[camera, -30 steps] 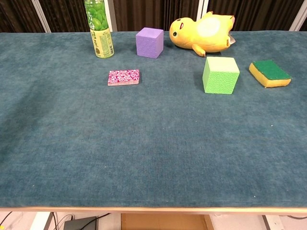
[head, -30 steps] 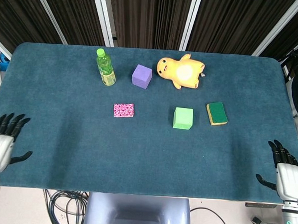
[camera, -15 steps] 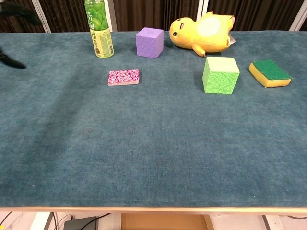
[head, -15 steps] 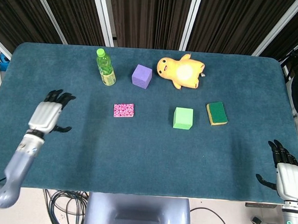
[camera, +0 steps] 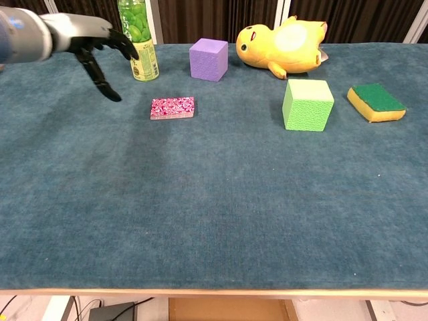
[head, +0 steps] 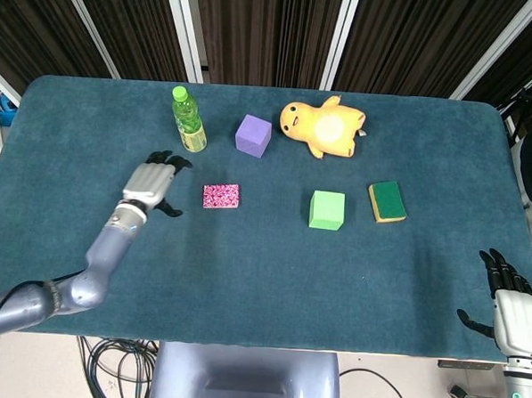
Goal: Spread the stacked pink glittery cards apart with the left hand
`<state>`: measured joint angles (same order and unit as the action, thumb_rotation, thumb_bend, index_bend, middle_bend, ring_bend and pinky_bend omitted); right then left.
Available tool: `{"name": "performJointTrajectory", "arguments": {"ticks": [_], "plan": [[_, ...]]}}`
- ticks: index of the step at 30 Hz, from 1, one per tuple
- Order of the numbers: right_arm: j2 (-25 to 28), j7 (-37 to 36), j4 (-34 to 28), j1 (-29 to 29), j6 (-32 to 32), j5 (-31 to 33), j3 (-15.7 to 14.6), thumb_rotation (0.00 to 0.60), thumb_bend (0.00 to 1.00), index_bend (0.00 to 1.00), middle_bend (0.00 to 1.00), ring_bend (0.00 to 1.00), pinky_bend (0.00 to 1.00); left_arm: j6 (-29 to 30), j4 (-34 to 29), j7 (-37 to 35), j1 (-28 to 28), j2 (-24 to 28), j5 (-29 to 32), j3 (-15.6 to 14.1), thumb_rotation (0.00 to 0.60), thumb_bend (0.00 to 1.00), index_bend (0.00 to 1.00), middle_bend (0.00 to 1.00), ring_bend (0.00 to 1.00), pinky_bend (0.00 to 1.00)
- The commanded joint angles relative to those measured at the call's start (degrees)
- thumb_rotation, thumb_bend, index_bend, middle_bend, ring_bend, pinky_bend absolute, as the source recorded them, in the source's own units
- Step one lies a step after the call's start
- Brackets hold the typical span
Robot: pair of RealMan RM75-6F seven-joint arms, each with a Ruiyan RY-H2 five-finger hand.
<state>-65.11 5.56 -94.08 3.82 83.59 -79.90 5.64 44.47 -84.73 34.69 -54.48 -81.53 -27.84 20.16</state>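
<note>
Just right of the left hand [head: 151,181], fingers spread, holding nothing: cards [head: 221,196], w/ bare cloth [head: 244,269] toward near edge.

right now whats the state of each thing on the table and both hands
cards: stacked flat, untouched
left hand: open, beside the cards, holding nothing
right hand: open, at the table's near right edge
bottle: upright, cap on
purple cube: resting on the table
green cube: resting on the table
duck toy: lying on its back
sponge: flat, green side up

two cubes [head: 252,135] [head: 327,209], one bottle [head: 189,120], one sponge [head: 387,201]
</note>
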Motion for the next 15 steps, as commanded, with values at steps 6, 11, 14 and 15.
{"name": "performJointTrajectory", "arguments": {"ticks": [6, 11, 14, 15], "plan": [[0.0, -0.4, 0.2, 0.1, -0.3, 0.0, 0.0, 0.600, 0.14, 0.08, 0.04, 0.12, 0.23, 0.1, 7.0, 3.2, -8.5, -6.7, 8.7, -0.7, 0.600, 0.07, 0.28, 0.20, 0.05, 0.04], [0.1, -0.9, 0.1, 0.0, -0.1, -0.1, -0.1, 0.600, 0.14, 0.08, 0.04, 0.12, 0.23, -0.6, 13.9, 6.0, -12.5, -10.7, 15.6, -2.2, 0.600, 0.07, 0.29, 0.20, 0.05, 0.04], [0.1, -1.0, 0.1, -0.1, -0.1, 0.0, 0.0, 0.600, 0.14, 0.08, 0.04, 0.12, 0.23, -0.7, 16.6, 7.3, -14.0, -12.3, 18.7, -2.9, 0.600, 0.07, 0.29, 0.20, 0.05, 0.04], [0.0, -1.0, 0.1, -0.1, -0.1, 0.0, 0.0, 0.600, 0.14, 0.08, 0.04, 0.12, 0.23, -0.7, 17.1, 7.5, -14.2, -12.6, 19.3, -3.1, 0.600, 0.08, 0.30, 0.20, 0.05, 0.04]]}}
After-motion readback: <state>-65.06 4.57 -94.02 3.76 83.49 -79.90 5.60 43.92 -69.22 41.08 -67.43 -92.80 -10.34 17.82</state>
